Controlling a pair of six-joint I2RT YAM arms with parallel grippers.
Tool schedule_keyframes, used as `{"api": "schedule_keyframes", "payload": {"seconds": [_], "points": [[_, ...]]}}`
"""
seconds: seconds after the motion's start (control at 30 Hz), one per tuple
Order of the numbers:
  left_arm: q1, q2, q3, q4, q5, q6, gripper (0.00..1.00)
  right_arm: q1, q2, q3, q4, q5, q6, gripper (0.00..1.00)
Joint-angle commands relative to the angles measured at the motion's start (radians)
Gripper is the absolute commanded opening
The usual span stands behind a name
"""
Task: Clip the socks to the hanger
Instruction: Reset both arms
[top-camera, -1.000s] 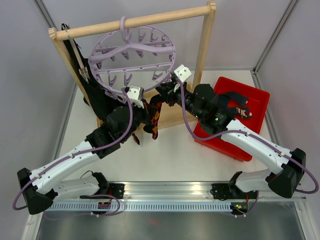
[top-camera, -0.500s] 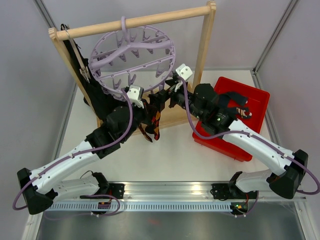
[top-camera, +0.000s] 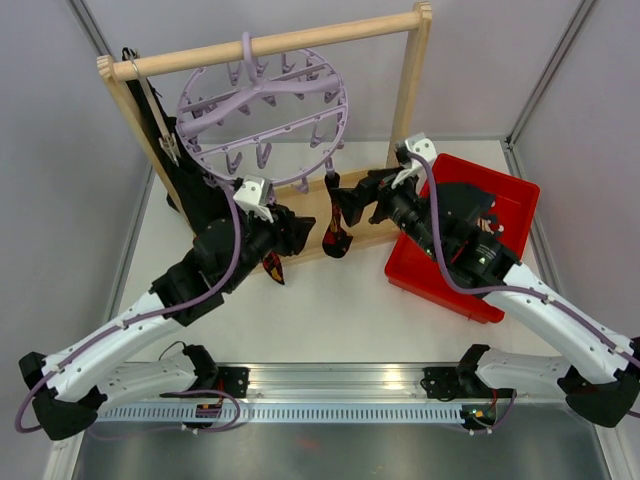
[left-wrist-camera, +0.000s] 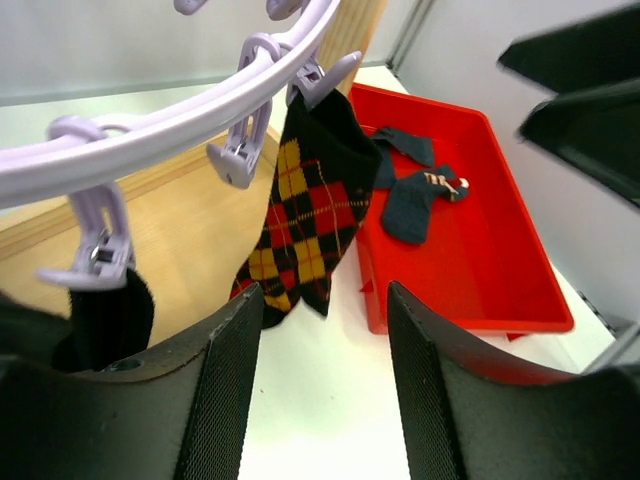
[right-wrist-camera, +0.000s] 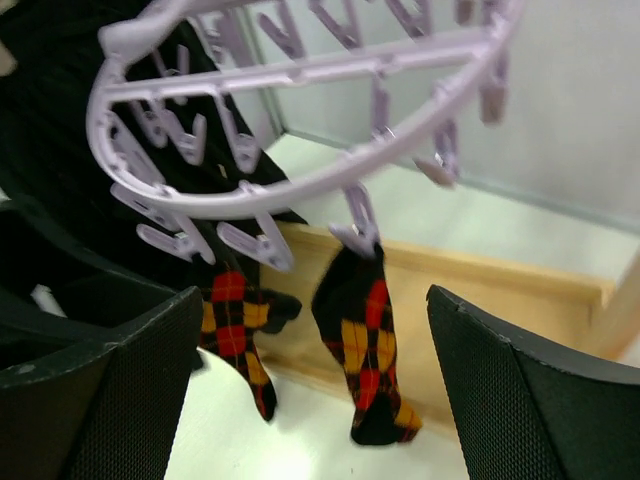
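The lilac hanger (top-camera: 262, 110) hangs by its hook from the wooden rail. Two argyle socks hang from clips on its near rim, one (top-camera: 337, 222) toward the right and one (top-camera: 272, 265) lower left. In the right wrist view both show, the nearer sock (right-wrist-camera: 375, 350) and the other (right-wrist-camera: 235, 330), under the hanger ring (right-wrist-camera: 300, 150). My left gripper (top-camera: 298, 232) is open and empty, just short of the clipped sock (left-wrist-camera: 310, 210); a black sock (left-wrist-camera: 105, 320) hangs from a clip at left. My right gripper (top-camera: 352, 192) is wide open and holds nothing.
A red bin (top-camera: 450, 280) at the right holds more dark socks (top-camera: 470, 205), also seen in the left wrist view (left-wrist-camera: 410, 200). The wooden frame (top-camera: 405, 90) has a base plank under the hanger. Black fabric (top-camera: 185, 185) hangs at the frame's left post.
Both grippers have opened and drawn back from the hanger's rim. The argyle sock they held between them now hangs free from its clip, and the hanger has swung slightly.
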Motion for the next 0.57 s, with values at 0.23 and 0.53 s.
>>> {"api": "schedule_keyframes", "payload": {"seconds": [0.23, 0.53], "points": [[0.003, -0.177, 0.015, -0.182, 0.077, -0.027, 0.72, 0.004, -0.157, -0.206, -0.222, 0.304, 0.129, 0.98], [0.003, -0.252, -0.005, -0.235, 0.079, -0.025, 0.73, 0.004, -0.227, -0.264, -0.231, 0.295, 0.122, 0.98]]}}
